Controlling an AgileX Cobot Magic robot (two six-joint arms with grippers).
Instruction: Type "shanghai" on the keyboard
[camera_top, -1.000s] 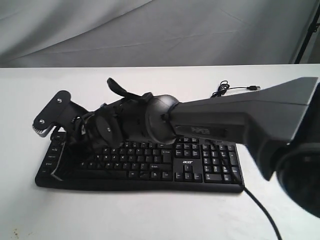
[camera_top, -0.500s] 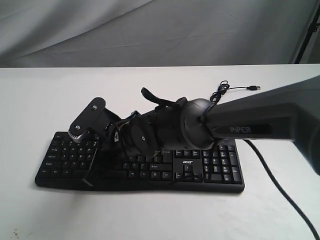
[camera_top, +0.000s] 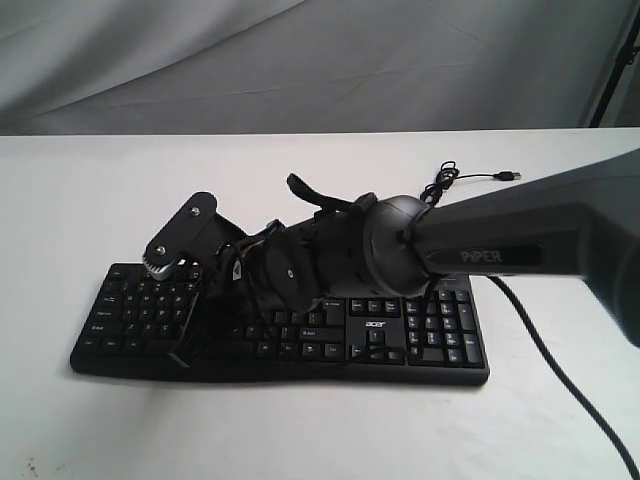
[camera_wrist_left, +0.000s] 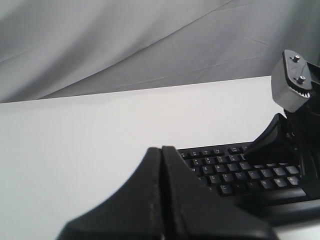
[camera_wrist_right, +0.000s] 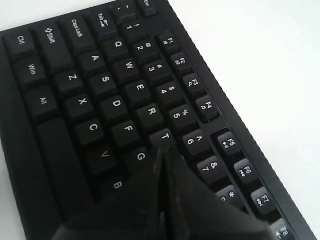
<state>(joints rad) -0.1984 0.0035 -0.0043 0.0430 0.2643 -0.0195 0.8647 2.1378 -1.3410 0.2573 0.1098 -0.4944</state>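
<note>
The black keyboard with white letters and an acer logo lies on the white table. My right arm reaches across it from the right. The right gripper is shut with nothing in it and points down over the letter keys on the left half. In the right wrist view the right gripper has its tip just beside the T key, near G, over the keyboard. The left gripper is shut and empty, off the keyboard's left end. I cannot see it in the exterior view.
The keyboard's thin USB cable lies coiled on the table behind the number pad. A thicker black cable runs off to the front right. A grey cloth backdrop hangs behind the table. The right gripper's body shows in the left wrist view.
The right gripper has moved right along the keyboard from its left end to the left-middle keys and dropped a little. Over the last half second it barely shifted.
</note>
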